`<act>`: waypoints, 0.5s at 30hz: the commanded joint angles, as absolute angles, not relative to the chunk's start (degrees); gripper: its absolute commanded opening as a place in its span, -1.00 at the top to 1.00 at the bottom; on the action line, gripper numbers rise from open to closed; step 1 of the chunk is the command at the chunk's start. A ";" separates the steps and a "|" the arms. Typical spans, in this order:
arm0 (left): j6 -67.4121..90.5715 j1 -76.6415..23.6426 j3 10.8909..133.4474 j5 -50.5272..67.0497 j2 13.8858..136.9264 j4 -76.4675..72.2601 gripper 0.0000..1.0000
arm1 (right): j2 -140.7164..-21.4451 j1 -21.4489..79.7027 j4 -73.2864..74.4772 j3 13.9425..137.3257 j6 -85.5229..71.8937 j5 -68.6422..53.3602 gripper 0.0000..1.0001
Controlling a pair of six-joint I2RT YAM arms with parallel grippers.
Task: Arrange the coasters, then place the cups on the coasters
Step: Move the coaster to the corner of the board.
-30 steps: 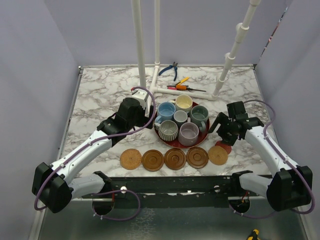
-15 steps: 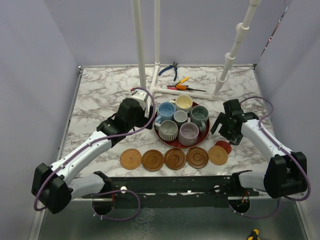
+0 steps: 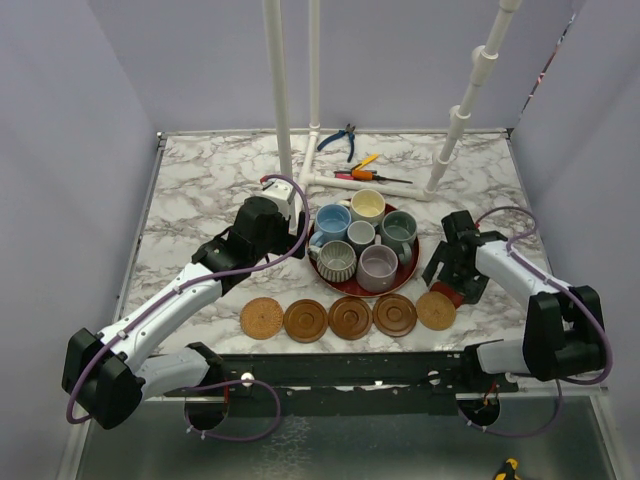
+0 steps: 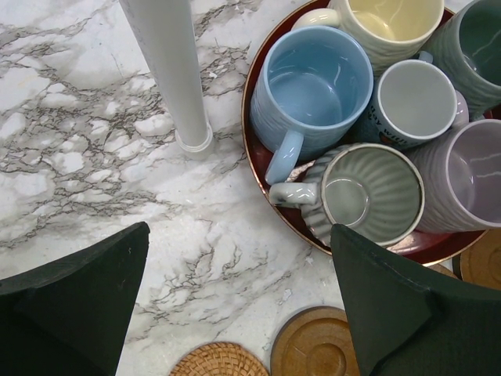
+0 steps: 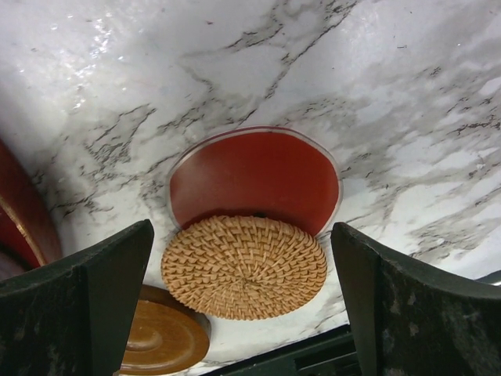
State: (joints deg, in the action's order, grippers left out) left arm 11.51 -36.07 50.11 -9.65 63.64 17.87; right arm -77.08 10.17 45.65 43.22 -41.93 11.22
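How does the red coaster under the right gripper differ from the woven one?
The red coaster is smooth and glossy with a pale rim; the woven coaster is tan braided wicker. The woven coaster overlaps the red coaster's edge, so the red one is partly hidden and the woven one shows whole. Both are flat, round, and lie on the marble table.

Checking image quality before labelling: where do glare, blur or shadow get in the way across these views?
Top external: even light, sharp, no glare on the table. Left wrist: bright reflections inside the light blue mug; the near fingers are dark and soft. Right wrist: glare on the table upper left; woven coaster crisp.
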 commanded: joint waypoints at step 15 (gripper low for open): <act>11.76 -35.86 49.31 -7.67 62.51 17.18 -0.98 | -79.27 6.48 38.73 37.83 -44.66 7.59 -0.99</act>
State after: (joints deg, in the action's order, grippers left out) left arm 11.51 -36.07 50.11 -9.15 63.64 17.87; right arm -78.39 7.35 41.76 39.88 -42.89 9.34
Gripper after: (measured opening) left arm 0.990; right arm 0.998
